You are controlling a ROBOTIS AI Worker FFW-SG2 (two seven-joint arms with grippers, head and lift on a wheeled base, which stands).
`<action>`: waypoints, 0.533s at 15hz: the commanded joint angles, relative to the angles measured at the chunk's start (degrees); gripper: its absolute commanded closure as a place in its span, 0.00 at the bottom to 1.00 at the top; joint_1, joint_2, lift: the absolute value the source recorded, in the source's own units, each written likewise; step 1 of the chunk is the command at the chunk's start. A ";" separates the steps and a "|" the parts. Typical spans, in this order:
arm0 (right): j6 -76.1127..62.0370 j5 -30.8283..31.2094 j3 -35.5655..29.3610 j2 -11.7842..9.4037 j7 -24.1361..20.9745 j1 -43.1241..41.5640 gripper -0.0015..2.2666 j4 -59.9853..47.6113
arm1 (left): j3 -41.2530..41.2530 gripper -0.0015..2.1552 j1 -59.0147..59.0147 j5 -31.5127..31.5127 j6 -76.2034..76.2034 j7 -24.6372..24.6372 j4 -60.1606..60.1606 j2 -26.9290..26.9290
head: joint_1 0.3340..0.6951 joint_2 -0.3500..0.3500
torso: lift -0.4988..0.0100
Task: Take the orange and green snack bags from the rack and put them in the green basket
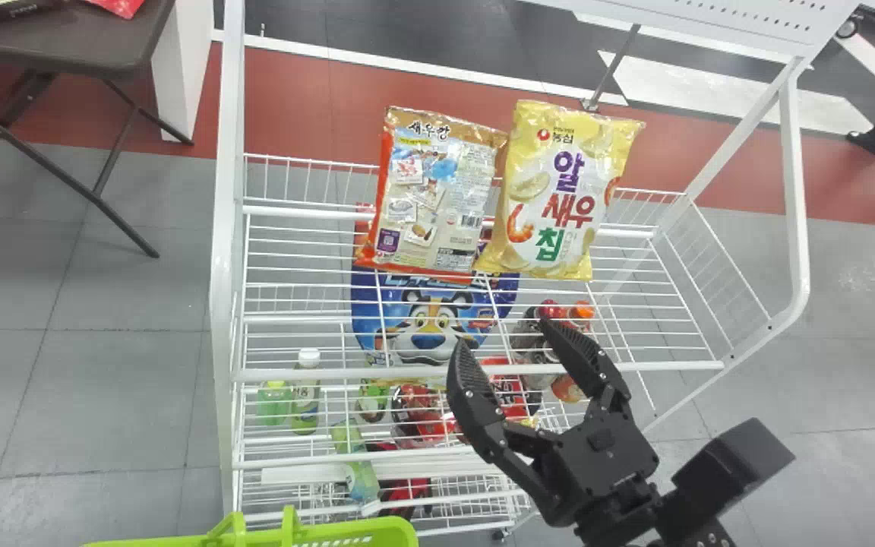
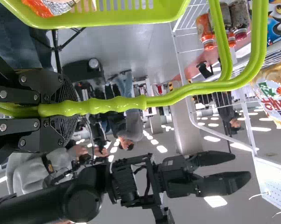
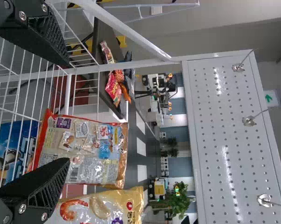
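Orange bag (image 1: 437, 201): leaning on the rack (image 1: 226, 228), 11 o'clock from right gripper (image 1: 503, 336); picking is seemingly pending.
Right gripper: holding fingers apart, empty; next is needing advance toward 11.
Yellow bag (image 1: 559, 190): crowding orange's 3 o'clock edge.
Front rail (image 1: 377, 373): calling for clearance; room is opening toward 12.
Basket (image 1: 392, 530): sitting at 7; left gripper (image 2: 68, 112) is clamping its handle (image 2: 114, 105).

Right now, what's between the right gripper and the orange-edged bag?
The head view shows the rack's white wire shelf there, and a blue bag seen through its wires.
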 commanded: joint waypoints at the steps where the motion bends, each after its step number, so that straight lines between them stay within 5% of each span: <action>1: 0.14 -0.03 0.67 0.07 0.01 0.46 0.04 0.23 | 0.18 1.00 -0.38 0.01 0.19 -0.08 0.48 0.04 | 1.00 0.00 | 0.98; 8: -0.92 -0.55 0.50 0.16 0.09 0.81 0.04 -0.21 | 0.44 1.00 -0.38 0.45 0.01 -0.52 0.92 0.04 | 1.00 0.00 | 0.98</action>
